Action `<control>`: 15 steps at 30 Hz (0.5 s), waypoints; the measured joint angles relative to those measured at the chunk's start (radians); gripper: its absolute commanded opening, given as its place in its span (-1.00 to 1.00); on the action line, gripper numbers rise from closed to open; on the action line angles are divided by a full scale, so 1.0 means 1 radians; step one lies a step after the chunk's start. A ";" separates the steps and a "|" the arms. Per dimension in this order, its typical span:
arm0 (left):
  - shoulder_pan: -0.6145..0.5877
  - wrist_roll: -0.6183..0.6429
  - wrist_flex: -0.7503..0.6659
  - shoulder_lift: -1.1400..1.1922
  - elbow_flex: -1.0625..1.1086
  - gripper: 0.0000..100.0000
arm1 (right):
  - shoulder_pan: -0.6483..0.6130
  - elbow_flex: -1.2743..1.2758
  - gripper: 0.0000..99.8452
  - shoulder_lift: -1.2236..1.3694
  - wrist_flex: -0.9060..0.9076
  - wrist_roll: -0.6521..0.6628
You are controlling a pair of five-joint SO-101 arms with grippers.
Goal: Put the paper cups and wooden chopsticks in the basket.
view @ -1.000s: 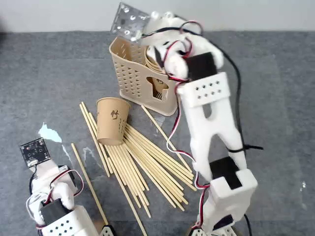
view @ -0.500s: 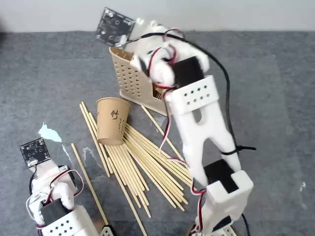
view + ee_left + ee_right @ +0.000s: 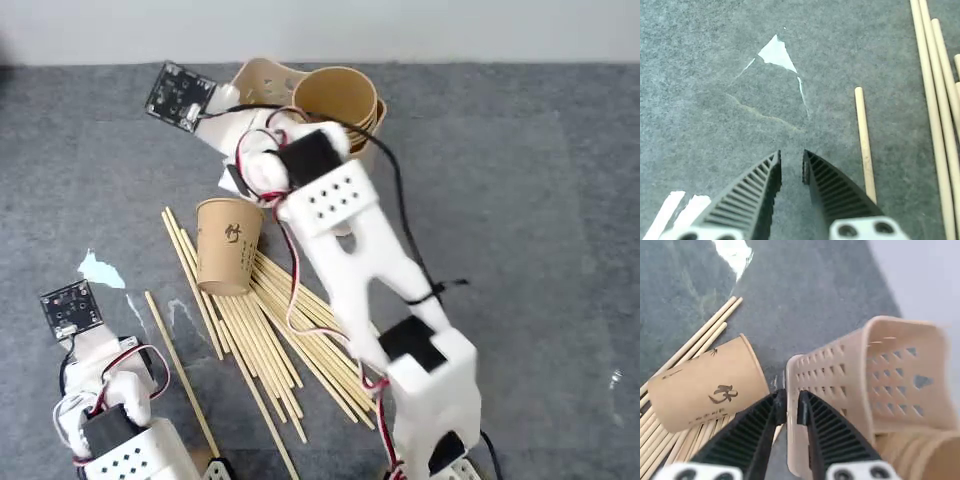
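At 7 o'clock the left gripper (image 3: 791,160) hangs over the grey mat (image 3: 700,100), jaws a narrow slit apart and empty, with one stray chopstick (image 3: 863,140) just beside it. Nearer centre, a cup (image 3: 228,245) lies on its side, mouth toward 12 o'clock, on top of the fanned chopsticks (image 3: 300,335). The cup looks light and thin-walled (a hard squeeze would likely crumple it), so its rim seems the best place to pinch. The sticks look stiff, slim and prone to roll, and are probably best taken mid-length, a few at a time. At 12 o'clock the basket (image 3: 258,82) sits tilted, holding a nested stack of cups (image 3: 335,95). The right gripper (image 3: 792,402), nearly closed, is empty, moving down past the basket toward the lying cup.
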 measured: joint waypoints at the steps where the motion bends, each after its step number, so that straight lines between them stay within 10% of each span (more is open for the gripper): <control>1: 0.000 0.000 0.000 0.000 0.000 -0.84 | 0.000 0.000 -0.98 0.031 -0.020 0.000; 15: 0.000 0.000 0.000 0.000 0.000 -0.84 | 0.002 0.000 -0.98 0.308 -0.236 0.132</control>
